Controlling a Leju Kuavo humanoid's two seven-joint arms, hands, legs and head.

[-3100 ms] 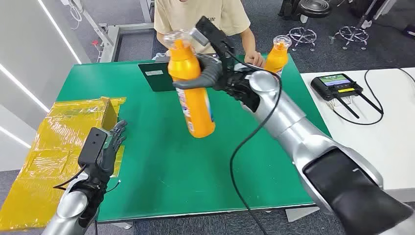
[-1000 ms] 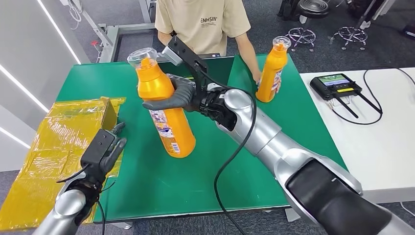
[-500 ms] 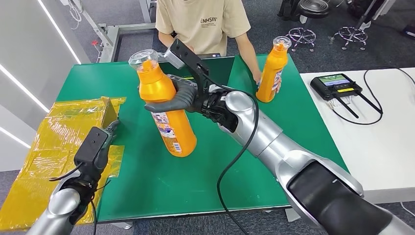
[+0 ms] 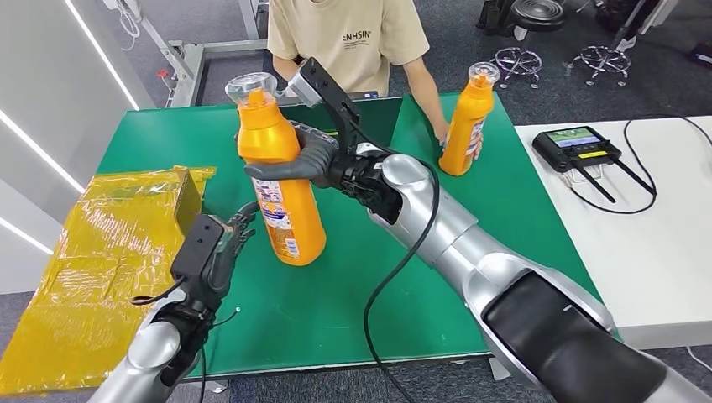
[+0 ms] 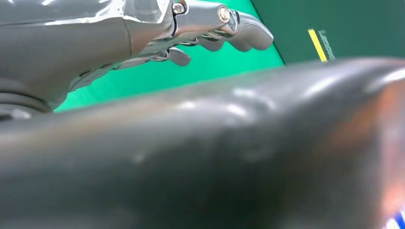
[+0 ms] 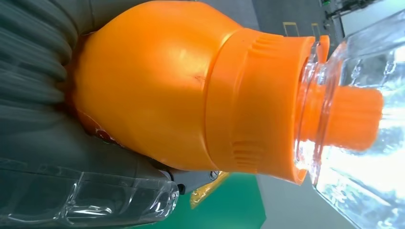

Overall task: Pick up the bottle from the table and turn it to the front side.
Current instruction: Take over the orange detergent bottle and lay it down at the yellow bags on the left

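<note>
**Head view: orange bottle held aloft, label half-turned**

Head view showed the green table [image 4: 353, 285] as the largest thing, with yellow plastic wrapping [image 4: 75, 252] off its edge at 9 o'clock and a white table [image 4: 663, 252] carrying a controller [image 4: 579, 144] at 3 o'clock. A person in a beige shirt [image 4: 348, 38] stood at 12 o'clock, one hand at a second orange bottle [image 4: 467, 122] standing on the green surface.

The right hand [image 4: 306, 161] was wrapped around the upper body of the orange bottle [image 4: 273, 176], thumb across the near side, holding it nearly upright just above the table at centre-left. That high grip appeared to leave the lower body free, so the label could be read and the bottle spun. The printed label faced about 7 o'clock, which suggested the turn was unfinished.

The left hand [image 4: 227, 243] hovered just beside the bottle's base at 7 o'clock, fingers loosely extended and holding nothing, seemingly ready to steady or twist it.

Smallest, the clear cap [image 6: 353, 114] sat over the orange spout.
</note>
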